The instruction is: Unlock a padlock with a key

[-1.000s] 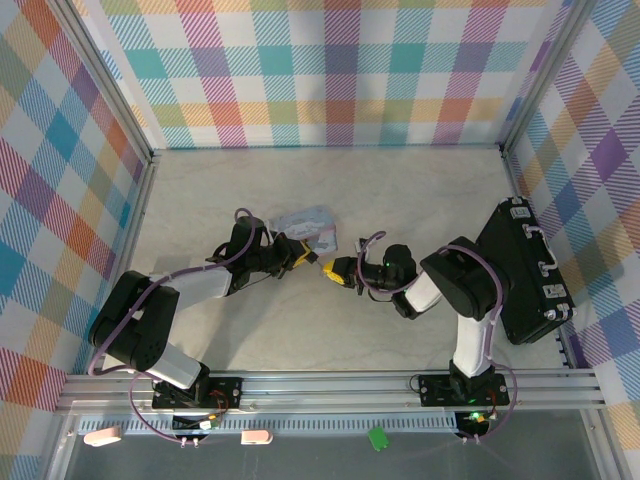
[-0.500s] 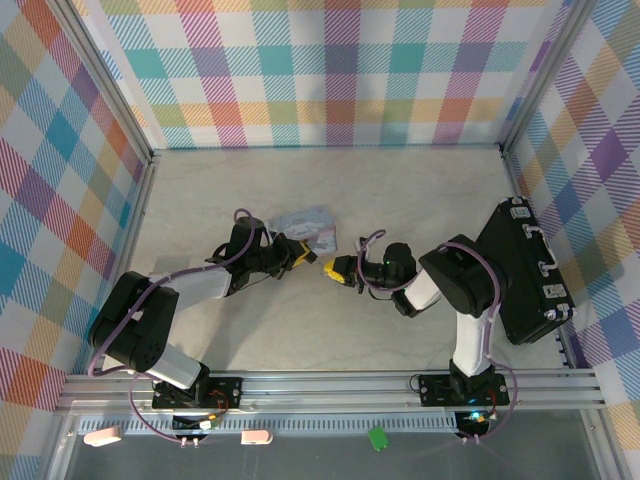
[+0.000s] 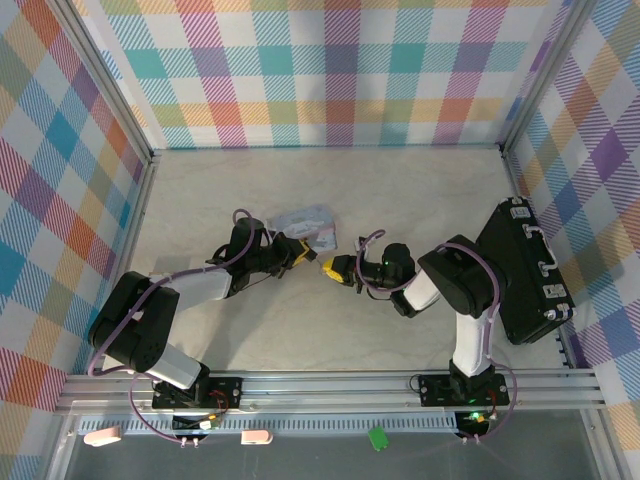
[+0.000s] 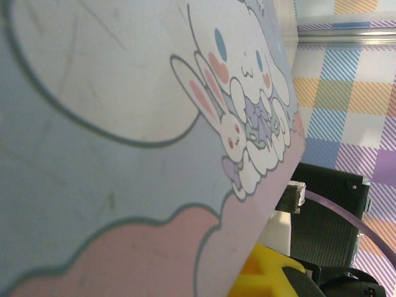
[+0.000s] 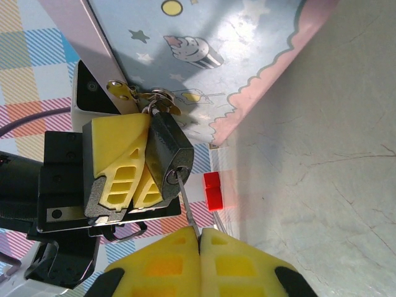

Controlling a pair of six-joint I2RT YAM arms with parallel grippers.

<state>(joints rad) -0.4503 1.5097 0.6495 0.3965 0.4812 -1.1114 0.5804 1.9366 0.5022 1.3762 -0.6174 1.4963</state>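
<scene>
From my right wrist camera, nearest, the right gripper (image 5: 199, 240) is clenched on the key (image 5: 187, 207). Its thin shaft points up and slightly left, tip at the keyhole of the padlock (image 5: 167, 151). The left gripper (image 5: 137, 167) lies against the padlock; I cannot tell its grip. Beyond, the shackle end points at the tin (image 5: 235, 55).

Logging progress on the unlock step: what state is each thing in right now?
padlock: held by left gripper, shackle through the hasp, looks shut.
key: pinched by right gripper, tip at the keyhole.
tin: lid down, hasp padlocked.
black case: looks closed.
</scene>
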